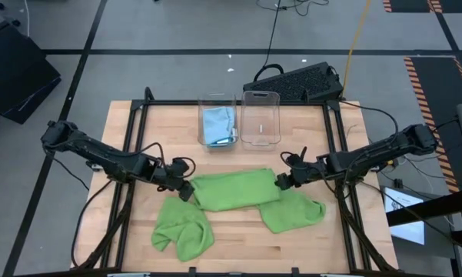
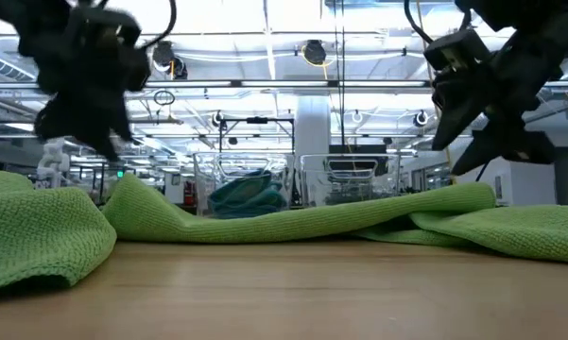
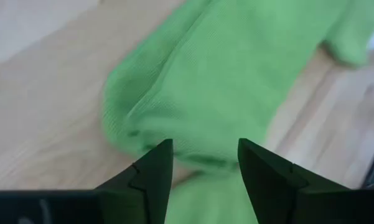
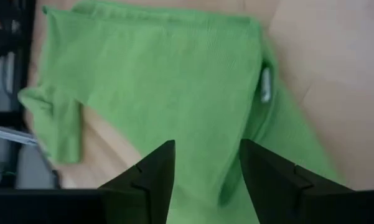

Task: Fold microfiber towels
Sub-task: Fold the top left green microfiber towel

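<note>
Three lime green towels are lying on the table [image 1: 131, 115]: a folded towel [image 1: 232, 188] at centre, a crumpled towel [image 1: 183, 228] at 7 o'clock, a third towel [image 1: 294, 211] at 5 o'clock. Two clear bins: one bin [image 1: 217, 123] holding a light blue towel [image 1: 217, 123], one empty bin [image 1: 260, 117], both at 12 o'clock.

Left gripper [image 1: 186, 188] is hovering at the folded towel's 9 o'clock end, jaws parted, grasping nothing. Right gripper [image 1: 280, 181] is hovering at its 3 o'clock end, jaws likewise released.

From my seat I've got three lime green towels [image 1: 232, 189] on the pale wood table [image 1: 307, 238], plus a light blue one [image 1: 217, 123] in the upper-middle clear bin [image 1: 217, 102], grippers black.
</note>
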Controlling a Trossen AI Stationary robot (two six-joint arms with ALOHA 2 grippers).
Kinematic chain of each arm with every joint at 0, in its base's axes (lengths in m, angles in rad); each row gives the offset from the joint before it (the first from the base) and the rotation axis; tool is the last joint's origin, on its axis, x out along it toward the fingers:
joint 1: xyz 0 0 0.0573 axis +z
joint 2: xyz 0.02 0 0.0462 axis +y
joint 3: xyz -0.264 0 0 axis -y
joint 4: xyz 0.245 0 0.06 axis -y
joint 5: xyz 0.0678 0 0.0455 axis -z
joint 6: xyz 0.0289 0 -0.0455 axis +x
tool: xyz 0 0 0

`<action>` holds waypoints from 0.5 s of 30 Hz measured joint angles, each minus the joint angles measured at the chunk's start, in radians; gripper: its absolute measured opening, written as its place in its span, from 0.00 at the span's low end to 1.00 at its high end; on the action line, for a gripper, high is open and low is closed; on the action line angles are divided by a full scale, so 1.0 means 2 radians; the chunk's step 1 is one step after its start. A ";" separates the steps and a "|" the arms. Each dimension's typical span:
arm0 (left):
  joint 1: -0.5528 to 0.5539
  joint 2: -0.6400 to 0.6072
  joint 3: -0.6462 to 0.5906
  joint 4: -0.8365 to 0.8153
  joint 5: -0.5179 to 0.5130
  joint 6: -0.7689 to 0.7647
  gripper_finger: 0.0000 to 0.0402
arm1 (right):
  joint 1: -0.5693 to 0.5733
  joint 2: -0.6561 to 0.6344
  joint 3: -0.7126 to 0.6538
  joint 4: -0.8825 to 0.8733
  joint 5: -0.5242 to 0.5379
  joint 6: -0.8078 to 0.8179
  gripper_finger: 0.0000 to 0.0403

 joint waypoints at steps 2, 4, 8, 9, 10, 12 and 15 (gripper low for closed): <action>-0.003 0.000 0.016 0.000 -0.021 0.002 0.46 | 0.005 0.002 0.000 0.002 -0.003 0.039 0.43; -0.005 0.000 0.032 0.000 -0.041 0.008 0.46 | 0.009 0.002 0.000 0.000 -0.014 0.063 0.43; -0.006 0.006 0.064 0.004 -0.058 0.030 0.46 | 0.010 0.002 0.000 -0.005 -0.028 0.058 0.43; -0.006 0.011 0.073 0.008 -0.059 0.040 0.46 | 0.009 0.002 0.000 -0.006 -0.028 0.053 0.43; -0.006 0.017 0.084 0.009 -0.059 0.050 0.46 | 0.009 0.002 0.000 -0.008 -0.031 0.050 0.43; -0.006 0.033 0.111 0.009 -0.059 0.069 0.46 | 0.009 0.002 0.000 -0.016 -0.051 0.048 0.43; -0.006 0.069 0.154 0.007 -0.060 0.096 0.46 | 0.010 0.002 0.000 -0.031 -0.070 0.047 0.43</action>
